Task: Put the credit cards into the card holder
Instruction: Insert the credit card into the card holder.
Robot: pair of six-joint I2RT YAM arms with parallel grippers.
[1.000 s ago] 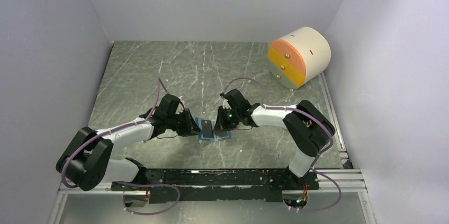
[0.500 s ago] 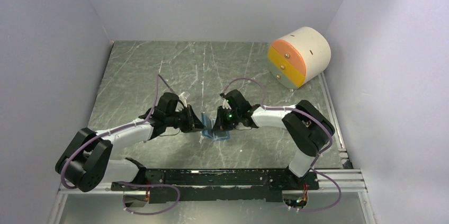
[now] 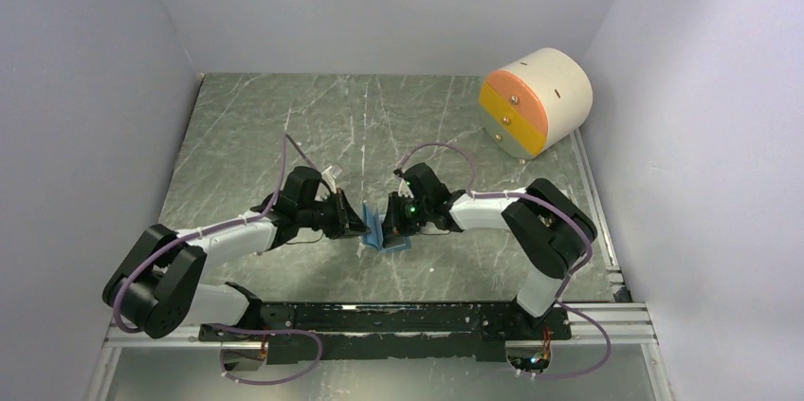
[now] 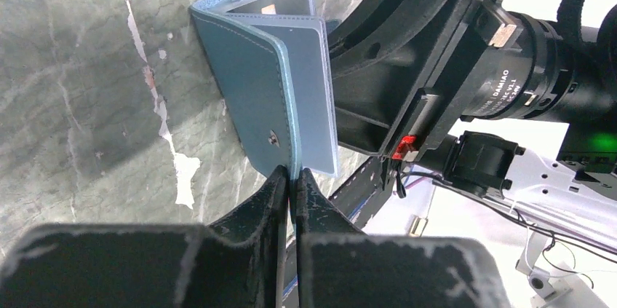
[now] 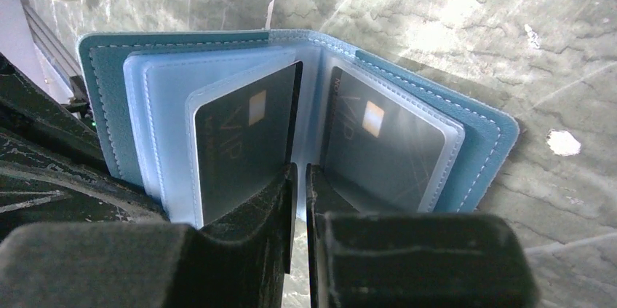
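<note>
**A:** From above, where is the card holder sitting?

**B:** The card holder (image 3: 383, 232) is standing half folded in the middle of the table (image 3: 284, 136). It is sitting right between the left gripper (image 3: 361, 224) and the right gripper (image 3: 390, 222) and touching both. Neither arm is nearer, since they are meeting head-on over it.

**A:** And the left wrist camera?

**B:** The left jaws are clamping tight on the edge of the outer cover, just beside its small snap. The cover is running straight away from the jaws, and the right arm is looming just behind the open side.

**A:** The right wrist camera?

**B:** The holder is opening toward that camera like a book. The credit cards (image 5: 244, 144) are sitting inside clear sleeves, one on each side of the fold. The right jaws are sitting slightly apart over the fold, between the two cards.

**A:** So what is the coming move turning on?

**B:** I am judging that the cards are in and only the closing is left. The cover in the left jaws is lying left of the fold, so it is needing a swing rightward, toward the right jaws.
</note>
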